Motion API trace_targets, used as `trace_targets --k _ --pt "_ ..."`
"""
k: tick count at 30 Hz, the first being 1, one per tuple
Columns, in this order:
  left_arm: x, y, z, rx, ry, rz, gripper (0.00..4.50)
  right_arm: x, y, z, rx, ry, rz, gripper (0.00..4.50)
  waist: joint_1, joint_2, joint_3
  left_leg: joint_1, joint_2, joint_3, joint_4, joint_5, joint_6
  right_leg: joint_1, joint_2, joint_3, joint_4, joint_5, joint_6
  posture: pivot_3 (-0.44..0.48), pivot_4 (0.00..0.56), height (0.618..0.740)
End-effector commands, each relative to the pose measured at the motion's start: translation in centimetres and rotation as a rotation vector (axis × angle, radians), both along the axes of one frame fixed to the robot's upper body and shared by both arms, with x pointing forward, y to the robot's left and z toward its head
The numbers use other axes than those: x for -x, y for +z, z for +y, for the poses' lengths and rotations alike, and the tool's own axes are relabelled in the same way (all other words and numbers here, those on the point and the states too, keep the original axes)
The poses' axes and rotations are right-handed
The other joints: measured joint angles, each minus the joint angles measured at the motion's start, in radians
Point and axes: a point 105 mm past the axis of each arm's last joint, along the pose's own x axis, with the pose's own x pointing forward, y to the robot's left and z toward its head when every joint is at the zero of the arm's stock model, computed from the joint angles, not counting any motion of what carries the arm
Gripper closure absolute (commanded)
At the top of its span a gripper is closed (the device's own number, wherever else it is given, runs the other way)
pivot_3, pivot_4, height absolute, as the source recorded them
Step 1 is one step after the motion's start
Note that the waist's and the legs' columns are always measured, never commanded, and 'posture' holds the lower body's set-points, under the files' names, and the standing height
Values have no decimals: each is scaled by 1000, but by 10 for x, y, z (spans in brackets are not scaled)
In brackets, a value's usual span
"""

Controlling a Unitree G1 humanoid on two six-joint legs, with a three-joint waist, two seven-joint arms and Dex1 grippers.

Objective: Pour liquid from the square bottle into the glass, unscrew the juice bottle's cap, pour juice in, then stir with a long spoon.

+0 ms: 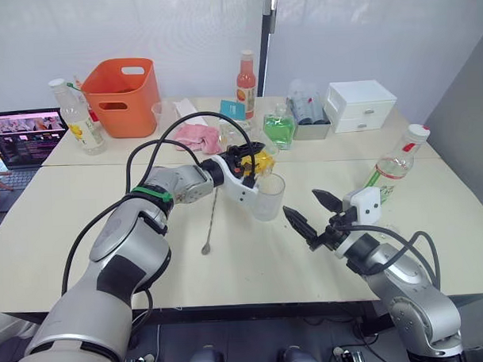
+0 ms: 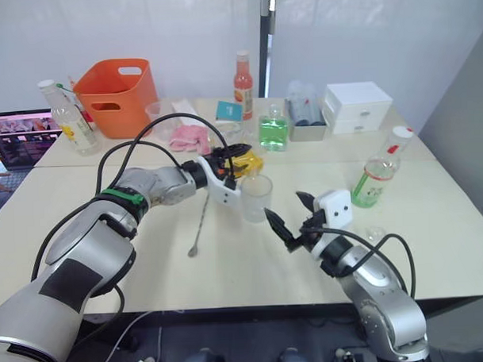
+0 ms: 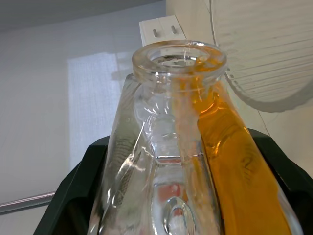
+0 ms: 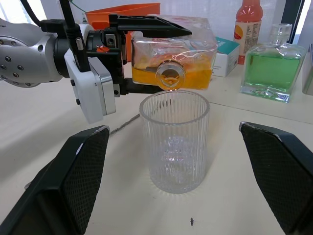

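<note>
Over on the left half of the head view, my left claw (image 1: 253,161) is clamped on the square bottle (image 1: 261,160), and I've got it tipped onto its side so its long axis runs roughly level, neck aimed toward the glass (image 1: 267,196). The orange liquid sits pooled along the lower side of the bottle, and from my right wrist view the mouth of the bottle hangs just above and behind the rim of the glass, which looks empty so far. So the whole pour hinges on that: the mouth needs to sit squarely over the rim and tilt down a bit more, I reckon, or it'll dribble onto the table (image 1: 85,234).

Just left of the glass, the long spoon (image 1: 210,218) lies flat on the table, bowl end toward the lower part of the frame.

Moving right, my right claw (image 1: 308,213) hovers near the glass with its fingers spread wide, holding nothing.

Further right, toward the right edge, the juice bottle (image 1: 393,172) stands upright with the cap (image 1: 417,132) on. My right arm is clearly nearer to it.
</note>
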Motion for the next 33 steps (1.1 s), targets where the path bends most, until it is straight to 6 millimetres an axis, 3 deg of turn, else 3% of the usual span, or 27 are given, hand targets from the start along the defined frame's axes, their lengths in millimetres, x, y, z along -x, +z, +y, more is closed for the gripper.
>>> trace_targets --k 1,33 --pt "2 45 -9 70 -40 -131 1682 4 16 0 -26 10 -57 0 0 0 0 0 0 0 0 0 0 0 0 0 0 0 0 0 150 715" --pt "3 48 -14 20 -56 -191 1682 4 17 1 -46 6 -61 0 0 0 0 -1 0 0 1 0 0 0 0 0 1 0 0 0 150 715"
